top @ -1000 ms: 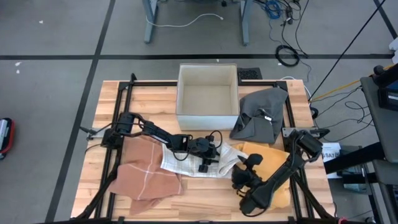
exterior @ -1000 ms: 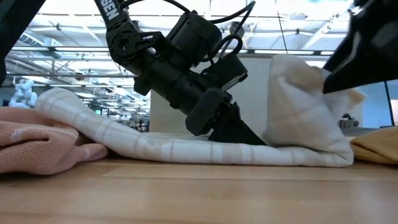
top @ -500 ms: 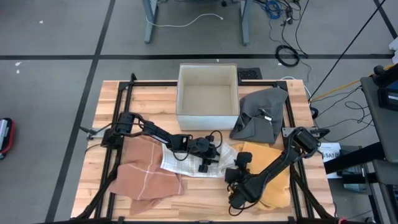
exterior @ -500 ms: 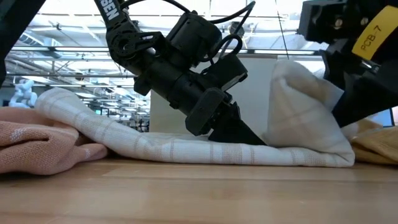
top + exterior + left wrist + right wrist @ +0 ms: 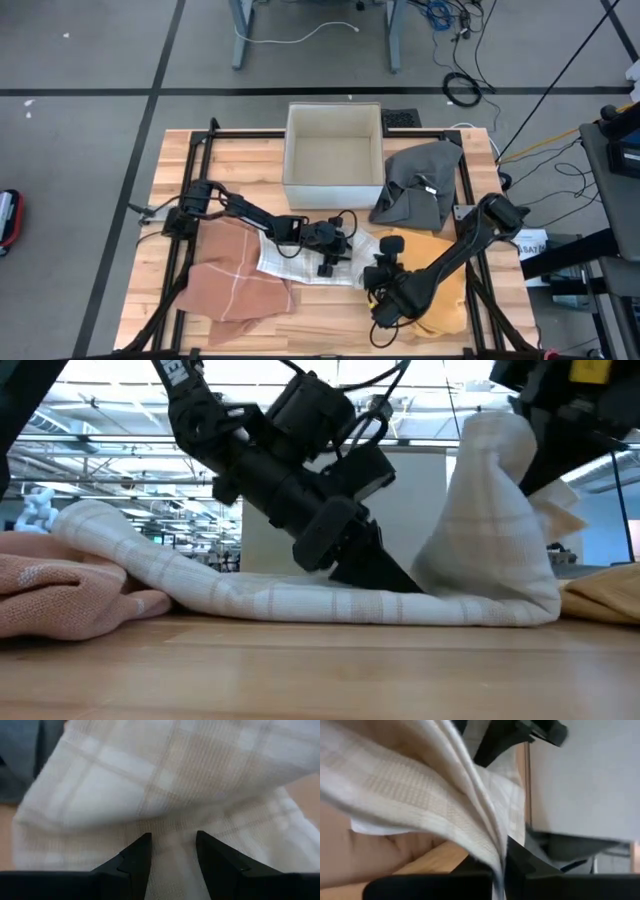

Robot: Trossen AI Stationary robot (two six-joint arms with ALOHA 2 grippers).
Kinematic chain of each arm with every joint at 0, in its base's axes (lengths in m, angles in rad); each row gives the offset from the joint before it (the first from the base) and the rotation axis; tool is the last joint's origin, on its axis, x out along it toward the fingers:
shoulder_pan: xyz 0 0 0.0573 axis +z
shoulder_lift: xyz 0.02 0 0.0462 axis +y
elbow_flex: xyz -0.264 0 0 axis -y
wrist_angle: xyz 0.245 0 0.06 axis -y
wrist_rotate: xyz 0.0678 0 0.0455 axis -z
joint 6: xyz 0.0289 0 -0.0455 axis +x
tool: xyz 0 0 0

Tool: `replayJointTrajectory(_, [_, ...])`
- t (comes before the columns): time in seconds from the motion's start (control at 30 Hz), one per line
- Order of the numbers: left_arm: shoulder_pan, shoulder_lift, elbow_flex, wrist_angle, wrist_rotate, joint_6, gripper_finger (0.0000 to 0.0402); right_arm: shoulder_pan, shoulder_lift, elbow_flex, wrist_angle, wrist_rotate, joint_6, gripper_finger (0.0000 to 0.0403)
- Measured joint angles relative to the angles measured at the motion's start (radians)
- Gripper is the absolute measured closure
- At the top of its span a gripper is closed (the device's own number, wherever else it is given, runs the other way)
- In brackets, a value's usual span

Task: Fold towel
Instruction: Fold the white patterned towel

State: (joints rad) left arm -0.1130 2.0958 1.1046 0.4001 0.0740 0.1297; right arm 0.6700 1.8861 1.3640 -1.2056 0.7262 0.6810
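A white checked towel (image 5: 295,262) lies across the table's middle, its left part flat on the wood (image 5: 200,585). My left gripper (image 5: 328,264) stands open on the towel's middle, slanting down (image 5: 385,575). My right gripper (image 5: 378,274) is shut on the towel's right end, which stands raised in a hump (image 5: 495,500). That hump's foot still lies on the table. My left gripper rests both spread fingertips (image 5: 137,855) on the flat middle of the towel (image 5: 172,827), slanting down from the table's left. The cloth under them lies on the table. My right gripper pinches the towel's right end (image 5: 492,847) between its two fingers, several layers bunched together. That end is lifted clear, and the cloth hangs from the fingers down to the table (image 5: 520,595).
A pink towel (image 5: 240,280) lies at the near left, touching the white one. A yellow towel (image 5: 440,275) lies under my right arm. A grey cloth (image 5: 420,180) sits at the far right, and an open white box (image 5: 334,155) stands at the far middle.
My right gripper has rolled and shut on the towel's right end, going a little toward the table's left. That end now stands taller and narrower than before; the rest of the towel has stayed flat.
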Motion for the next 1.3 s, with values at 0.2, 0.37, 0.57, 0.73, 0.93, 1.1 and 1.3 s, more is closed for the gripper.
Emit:
replayJointTrajectory(0.2, [-0.051,-0.126,0.000,-0.094,-0.126,0.099,0.0239,-0.039,-0.008,0.000,0.054,-0.002,-0.247,0.0399])
replayJointTrajectory(0.37, [-0.086,-0.223,0.003,-0.300,-0.202,0.117,0.0239,-0.076,-0.010,0.000,0.095,-0.046,-0.460,0.0399])
replayJointTrajectory(0.57, [-0.120,-0.265,0.002,-0.661,-0.297,0.031,0.0239,-0.120,-0.010,0.016,0.133,-0.054,-0.682,0.0399])
replayJointTrajectory(0.73, [-0.139,-0.251,0.002,-0.809,-0.298,-0.049,0.0239,-0.172,-0.011,0.055,0.156,-0.052,-0.861,0.0399])
replayJointTrajectory(0.93, [-0.145,-0.252,0.002,-0.776,-0.302,-0.069,0.0239,-0.248,-0.012,0.064,0.383,-0.108,-1.165,0.0397])
replayJointTrajectory(1.1, [-0.134,-0.250,-0.002,-0.764,-0.352,-0.095,0.0239,-0.297,-0.012,0.064,0.525,-0.177,-1.341,0.0396])
replayJointTrajectory(1.3, [-0.134,-0.250,-0.055,-0.739,-0.391,-0.143,0.0239,-0.328,-0.011,0.057,0.569,-0.356,-1.329,0.0362])
